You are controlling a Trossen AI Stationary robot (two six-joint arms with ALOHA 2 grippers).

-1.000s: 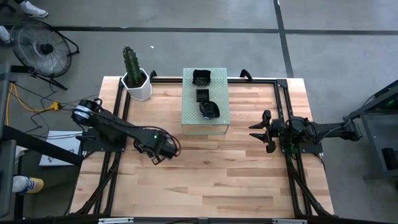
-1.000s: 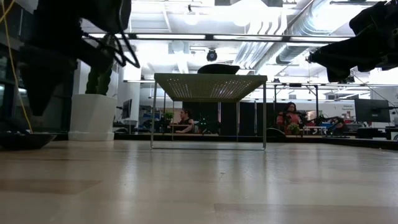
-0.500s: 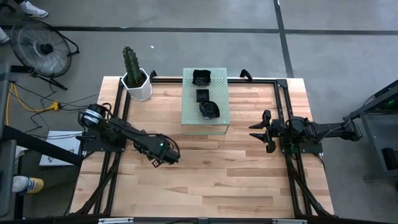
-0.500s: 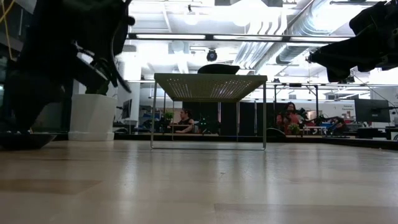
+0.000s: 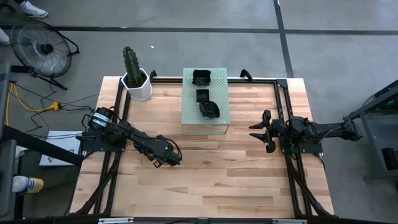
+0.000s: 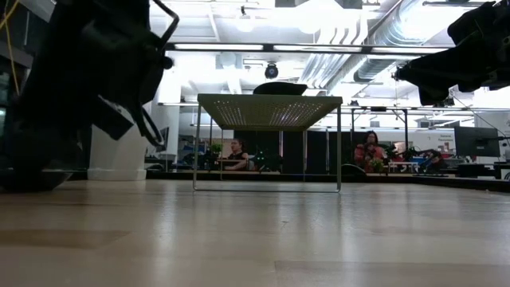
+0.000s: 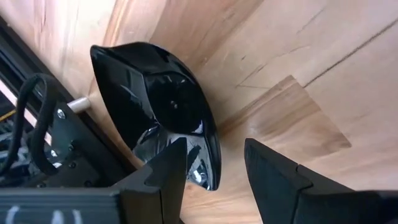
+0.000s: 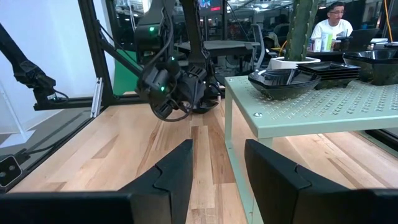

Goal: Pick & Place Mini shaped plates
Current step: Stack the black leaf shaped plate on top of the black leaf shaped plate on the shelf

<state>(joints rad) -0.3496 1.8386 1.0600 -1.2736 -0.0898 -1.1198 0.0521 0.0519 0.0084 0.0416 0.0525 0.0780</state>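
The left tool [image 5: 169, 159] hangs low over the left half of the wooden table [image 5: 249, 180], its arm reaching in from the left frame rail. In its wrist view its fingers [image 7: 165, 171] are apart, low over the rim of a glossy black wavy-edged plate [image 7: 163, 106], which lies flat on the boards with its open side up. From above, the plate is hidden under the tool.

Three more mini plates sit in a row on top of the pale green perforated block [image 5: 189, 118] at the back centre of the table: one [image 5: 201, 77] near the far edge, a small square one [image 5: 203, 95] in the middle, and one [image 5: 209, 111] nearest the front edge. A white cactus pot [image 5: 138, 85] stands just left of the block, at the table's back corner.

The right tool [image 5: 261, 130] waits by the right rail, fingers apart, well clear of the block. The whole front half of the table between the two arms is bare wood
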